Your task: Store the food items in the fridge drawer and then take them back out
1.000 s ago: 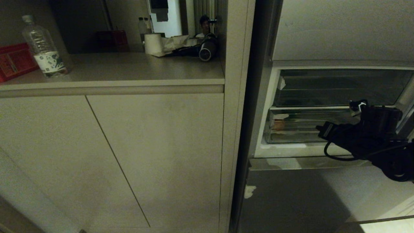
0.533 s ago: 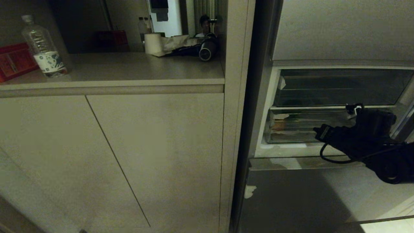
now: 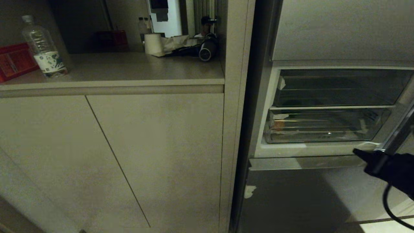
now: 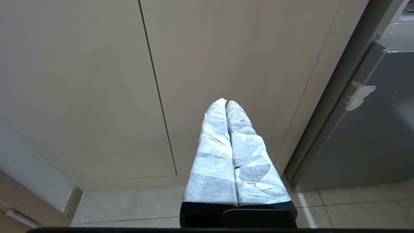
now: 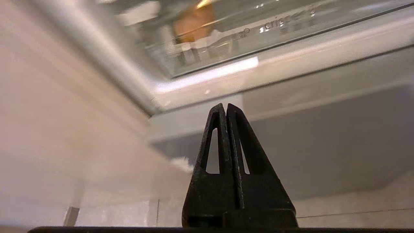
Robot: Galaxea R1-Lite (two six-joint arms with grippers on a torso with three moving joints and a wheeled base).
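One arm is at work: the right gripper (image 3: 359,152) hangs low at the right, in front of the fridge and just below the fridge drawer (image 3: 323,137). Its jaws are pressed tight together and hold nothing. The left gripper (image 4: 225,103) is parked down by the cupboard doors (image 3: 129,155), its taped jaws pinched together and empty too.

My guess is that the drawer must come out next, so the food can be reached. To do that well, the right jaws should open, go up to the clear front lip, and pull straight out, slowly (clear plastic is slippery and can slide off crooked).

Inside the drawer, at its far left end, sits the food item (image 3: 278,124), a small round orange-tan piece behind the clear wall. Scraps of whitish tape stick to the drawer. Above it is a darker clear bin (image 3: 336,87).

Farther off, the counter (image 3: 129,69) carries a water bottle (image 3: 43,47), a red box (image 3: 14,61), a paper roll (image 3: 153,43) and a hair dryer (image 3: 205,50). Beyond, a person's head (image 3: 204,24) shows.
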